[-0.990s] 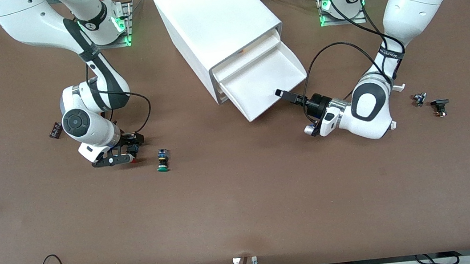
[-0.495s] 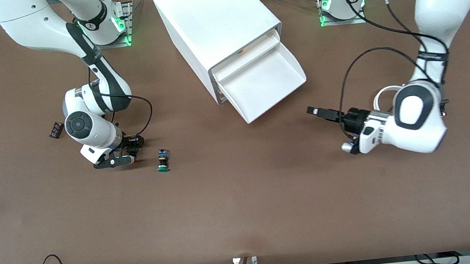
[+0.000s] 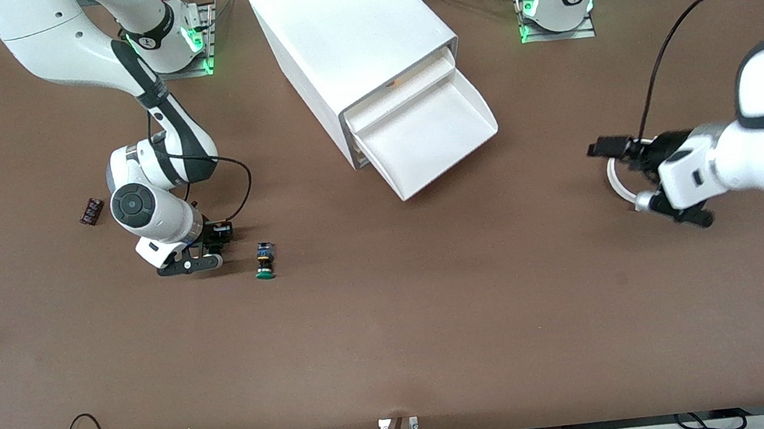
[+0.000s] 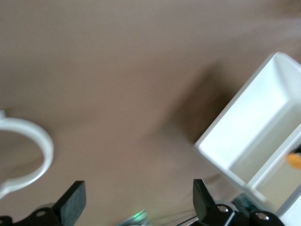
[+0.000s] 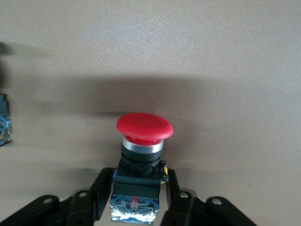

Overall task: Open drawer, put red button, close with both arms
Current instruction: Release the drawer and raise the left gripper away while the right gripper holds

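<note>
Bare table [image 3: 396, 329] lies between me and the open drawer [image 3: 427, 139]; only the green button [image 3: 264, 260] stands beside my right gripper [image 3: 201, 255].

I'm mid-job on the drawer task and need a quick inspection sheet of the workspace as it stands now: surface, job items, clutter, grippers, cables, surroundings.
Surface: brown table, no spills seen.
Job's things: white drawer unit with its drawer pulled open, a small orange item seen inside; red button between the right gripper's fingers.
Clutter: green button lying beside the right gripper; small dark part toward the right arm's end; white ring under the left gripper.
Grippers: right gripper low at the table, closing on the red button's dark body; left gripper open, holding nothing, above the white ring.
Cables: black cable looping off the right wrist; another off the left arm.
Surroundings: loose wires along the table's near edge.
</note>
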Tool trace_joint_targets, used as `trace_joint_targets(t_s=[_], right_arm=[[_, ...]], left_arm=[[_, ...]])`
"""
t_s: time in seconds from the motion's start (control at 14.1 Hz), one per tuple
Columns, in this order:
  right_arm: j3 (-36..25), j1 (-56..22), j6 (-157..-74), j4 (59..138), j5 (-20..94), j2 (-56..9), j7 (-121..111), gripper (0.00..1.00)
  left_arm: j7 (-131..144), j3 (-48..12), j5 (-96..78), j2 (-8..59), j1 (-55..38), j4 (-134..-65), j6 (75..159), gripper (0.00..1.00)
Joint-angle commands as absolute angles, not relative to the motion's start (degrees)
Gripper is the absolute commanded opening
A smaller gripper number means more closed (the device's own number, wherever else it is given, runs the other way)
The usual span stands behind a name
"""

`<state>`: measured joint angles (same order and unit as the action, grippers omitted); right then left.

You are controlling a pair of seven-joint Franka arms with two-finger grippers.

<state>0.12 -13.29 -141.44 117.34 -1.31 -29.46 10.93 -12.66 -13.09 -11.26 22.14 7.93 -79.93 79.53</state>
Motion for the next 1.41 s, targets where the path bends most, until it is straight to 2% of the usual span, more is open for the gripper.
trace_joint_targets(t_s=[0.0,0.14,0.28,0.49,0.64,0.85,1.06,1.2,1.34], right_arm=[[0.61,-13.10,-141.77,116.19,-0.88,-30.15,11.08,0.40],[0.62,-13.18,-141.68,115.75,-0.97,-30.41,11.07,0.29],[0.62,-13.10,-141.59,115.40,-0.88,-30.41,11.16,0.25],[0.62,-13.10,-141.07,114.18,-0.88,-29.45,10.64,0.25],[0.96,-13.10,-137.48,111.90,-0.88,-26.99,10.37,0.24],[1.05,-13.10,-127.39,103.48,-0.88,-25.58,10.02,0.24],[2.80,-13.10,-116.23,91.27,-0.70,-26.45,8.79,0.23],[5.00,-13.01,-111.73,84.32,-0.53,-27.77,8.27,0.21],[8.24,-13.09,-109.61,81.05,-0.44,-27.77,5.03,0.21]], left_arm=[[-12.31,-13.53,-4.24,11.81,8.00,-86.03,79.54,1.00],[-11.52,-13.88,-0.63,7.32,7.91,-88.23,80.41,1.00],[-8.20,-14.33,4.02,3.53,7.39,-91.13,85.41,1.00],[-9.22,-13.63,5.36,4.21,7.91,-88.52,90.32,1.00],[-11.06,-13.18,5.01,4.92,8.35,-88.07,92.55,1.00],[-16.49,-13.18,5.19,4.66,9.40,-87.46,89.14,1.00],[-12.79,-14.06,5.10,4.31,9.67,-87.36,87.98,1.00],[-2.67,-14.76,5.36,2.47,9.23,-88.15,87.80,1.00],[-1.23,-15.29,5.27,1.32,9.23,-88.77,87.63,1.00]])
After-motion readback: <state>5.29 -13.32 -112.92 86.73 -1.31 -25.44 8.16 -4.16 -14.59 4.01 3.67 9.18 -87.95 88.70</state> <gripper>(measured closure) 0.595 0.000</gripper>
